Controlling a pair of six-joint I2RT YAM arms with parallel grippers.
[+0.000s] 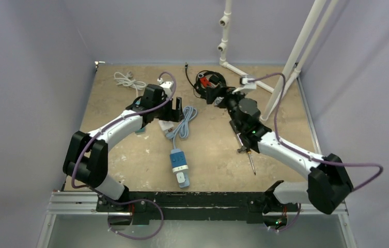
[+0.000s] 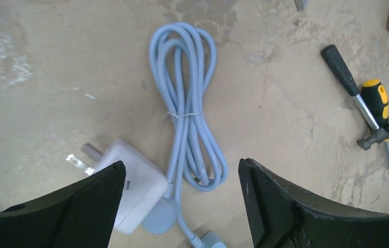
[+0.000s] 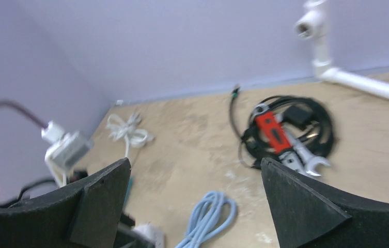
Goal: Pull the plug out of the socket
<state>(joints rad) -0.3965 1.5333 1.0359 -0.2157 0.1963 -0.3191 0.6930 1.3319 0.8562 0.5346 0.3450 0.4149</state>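
– Socket strip [image 1: 179, 168], seen from above: where does it lie?
– Flat on the table [image 1: 130, 155], towards the front edge and between the two arms. It is blue and white, with a white block [image 1: 183, 180] on its near end. Whether that block is a plug seated in it, I cannot tell. Its pale blue cable [image 1: 185, 123] runs back in a tied coil to a white plug [image 1: 167, 125], which lies just below the left gripper [image 1: 175, 113].
– And the right gripper [image 1: 214, 98]?
– Farther back, beside a black cable bundle [image 1: 207, 80], well apart from the strip.
– What does the left wrist camera give?
– The jaws stand wide apart and hold nothing. The white plug lies on the table at the left finger, partly hidden by it, its metal prongs bare. The coil lies between the two fingers. Off to the right, a small hammer [image 2: 337, 62] and a yellow-handled screwdriver [image 2: 377, 95] lie crossed.
– The right wrist camera?
– Blurred. The jaws are also spread, with nothing between them, up above the table. Beyond them lie the black bundle with a red tool [image 3: 270, 129] and a wrench [image 3: 306, 160] on it, a white cord [image 3: 127, 129], and a white pipe [image 3: 357, 82]. The strip itself is out of this view.
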